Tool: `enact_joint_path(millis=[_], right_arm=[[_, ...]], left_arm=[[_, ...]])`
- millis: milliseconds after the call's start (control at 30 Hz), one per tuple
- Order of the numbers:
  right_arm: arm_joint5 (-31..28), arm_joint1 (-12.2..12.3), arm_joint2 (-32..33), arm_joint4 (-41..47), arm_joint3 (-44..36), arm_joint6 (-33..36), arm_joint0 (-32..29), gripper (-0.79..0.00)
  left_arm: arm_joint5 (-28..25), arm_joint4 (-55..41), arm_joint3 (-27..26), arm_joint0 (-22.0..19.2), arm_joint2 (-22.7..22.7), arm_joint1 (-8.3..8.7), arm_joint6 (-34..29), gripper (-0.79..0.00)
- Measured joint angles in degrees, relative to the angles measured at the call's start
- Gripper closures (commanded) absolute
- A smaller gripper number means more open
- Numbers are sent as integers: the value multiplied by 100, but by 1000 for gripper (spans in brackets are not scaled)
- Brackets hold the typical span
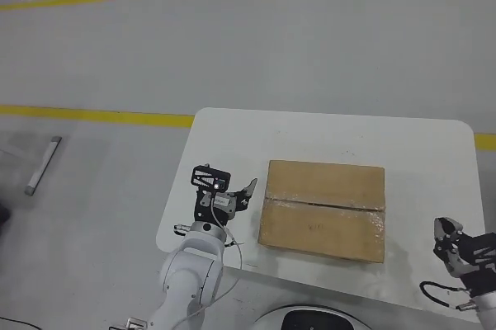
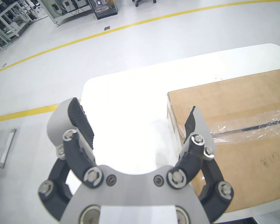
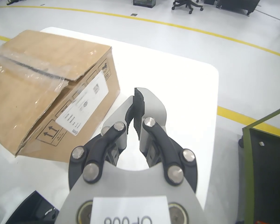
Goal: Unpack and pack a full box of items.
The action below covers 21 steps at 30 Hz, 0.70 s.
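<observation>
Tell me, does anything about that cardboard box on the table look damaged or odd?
Yes, the cardboard box looks worn. The clear tape along its top seam is wrinkled, and a top flap is torn and gapes at the labelled end.

The cardboard box (image 1: 323, 209) in front of me lies flat in the middle of the white table (image 1: 413, 140), its long side running across. It is brown, and its two top flaps are folded shut. Crinkled clear tape (image 2: 252, 124) runs along the seam, where a dark gap shows. The end on my right carries a white label (image 3: 82, 104) and printed arrows, and its top edge there is creased.
</observation>
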Motion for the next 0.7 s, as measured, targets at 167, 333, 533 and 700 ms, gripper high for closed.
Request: enact_joint_path(millis=[167, 333, 533, 700], right_arm=[[-33, -27, -637, -353, 301, 247, 507, 0], [11, -70, -1200, -526, 540, 505, 1108, 0], [-126, -106, -1665, -644, 691, 763, 1606, 0], [-157, -139, -2008, -826, 762, 864, 1918, 0]], left_arm=[[0, 0, 0, 0, 0, 0, 0, -785], [0, 0, 0, 0, 0, 0, 0, -785], [0, 0, 0, 0, 0, 0, 0, -785], [0, 0, 0, 0, 0, 0, 0, -785]])
